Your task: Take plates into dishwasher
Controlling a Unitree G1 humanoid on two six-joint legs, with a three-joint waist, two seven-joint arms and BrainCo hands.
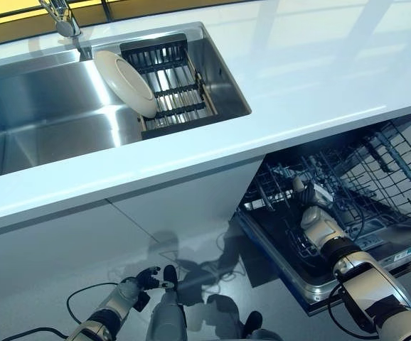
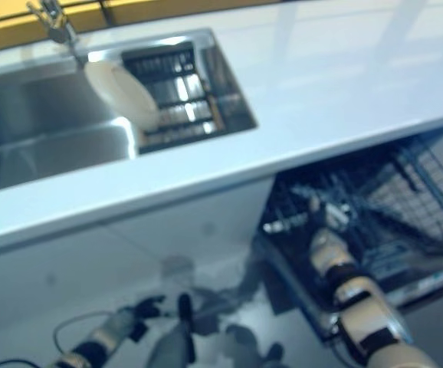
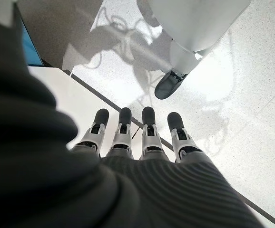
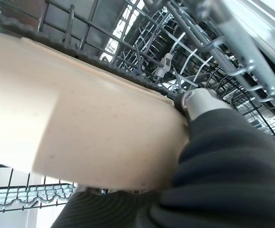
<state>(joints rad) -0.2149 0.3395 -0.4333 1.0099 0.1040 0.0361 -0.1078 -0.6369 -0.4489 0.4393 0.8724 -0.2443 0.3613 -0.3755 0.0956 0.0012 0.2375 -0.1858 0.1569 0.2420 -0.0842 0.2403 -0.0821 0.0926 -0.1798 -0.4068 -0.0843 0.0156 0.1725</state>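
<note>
Plate point(image 4: 80, 142), cream-coloured, fills the right wrist view, held in the right hand point(image 1: 318, 222) with the thumb point(image 4: 199, 102) curled over its rim, down among the wire tines of the dishwasher's lower rack point(image 1: 376, 177). That rack is pulled out over the open door point(image 1: 319, 273) beneath the white tabletop point(image 1: 319, 78). A second plate point(image 1: 125, 82), white, leans on edge in the steel sink point(image 1: 42, 106), propped against a dark drying rack point(image 1: 166, 85) at the sink's right end, with the tap point(image 1: 63, 18) just behind it. The left hand point(image 1: 140, 283) hangs low by the floor point(image 3: 232, 95), near the cabinet front, its fingers point(image 3: 147, 128) straight, side by side and holding nothing.
</note>
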